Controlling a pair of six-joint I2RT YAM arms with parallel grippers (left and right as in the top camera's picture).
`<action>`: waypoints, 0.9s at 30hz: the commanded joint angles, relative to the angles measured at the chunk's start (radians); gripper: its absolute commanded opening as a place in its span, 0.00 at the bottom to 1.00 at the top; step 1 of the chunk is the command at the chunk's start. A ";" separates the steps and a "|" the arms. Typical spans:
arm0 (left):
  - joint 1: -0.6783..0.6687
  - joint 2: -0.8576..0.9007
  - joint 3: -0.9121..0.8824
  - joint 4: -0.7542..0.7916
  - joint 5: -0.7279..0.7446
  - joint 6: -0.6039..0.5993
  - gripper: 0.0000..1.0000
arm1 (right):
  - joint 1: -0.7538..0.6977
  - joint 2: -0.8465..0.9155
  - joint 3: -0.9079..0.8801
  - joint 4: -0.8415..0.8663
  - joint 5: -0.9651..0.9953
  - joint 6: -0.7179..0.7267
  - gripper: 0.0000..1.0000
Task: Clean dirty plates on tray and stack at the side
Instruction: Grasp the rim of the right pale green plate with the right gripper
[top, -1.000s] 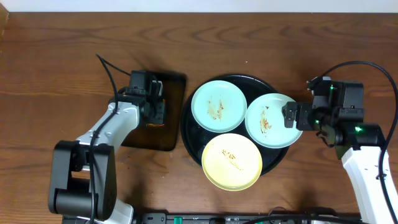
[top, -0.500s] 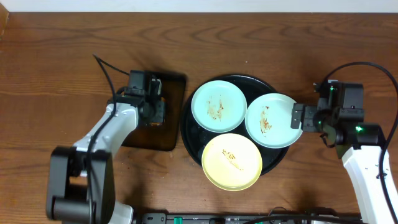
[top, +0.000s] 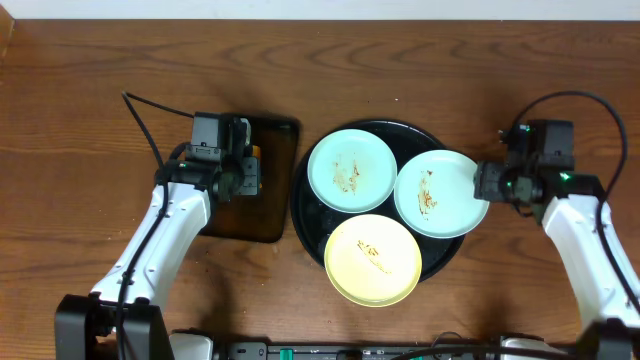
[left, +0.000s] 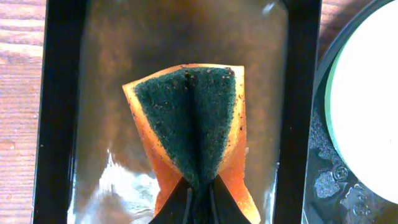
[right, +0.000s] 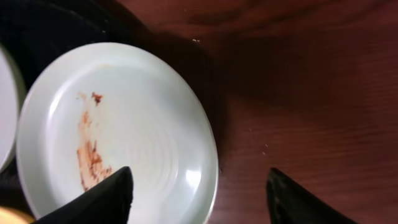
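Three food-smeared plates (top: 351, 170) lie flat on the black tray (top: 304, 218).

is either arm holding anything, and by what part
The left tool is shut on the sponge, pinching its middle so it folds. The right tool holds nothing: its jaws stand open astride the rim of the white plate.

A dark reddish-brown wooden table (top: 90, 90) with wavy grain is seen filling nearly the whole overhead view. A narrow pale strip (top: 320, 8) is shown beyond its far edge. The wood is lit evenly, and only soft shadows are cast.
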 joint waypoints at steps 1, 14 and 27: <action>-0.001 0.001 0.013 0.000 0.006 -0.012 0.08 | -0.008 0.063 0.018 0.025 -0.008 -0.004 0.62; -0.001 0.001 0.013 -0.019 0.006 -0.012 0.07 | -0.008 0.254 0.018 0.095 -0.016 -0.005 0.31; -0.002 0.000 0.013 -0.018 0.006 -0.012 0.08 | -0.008 0.266 0.018 0.088 -0.015 -0.004 0.10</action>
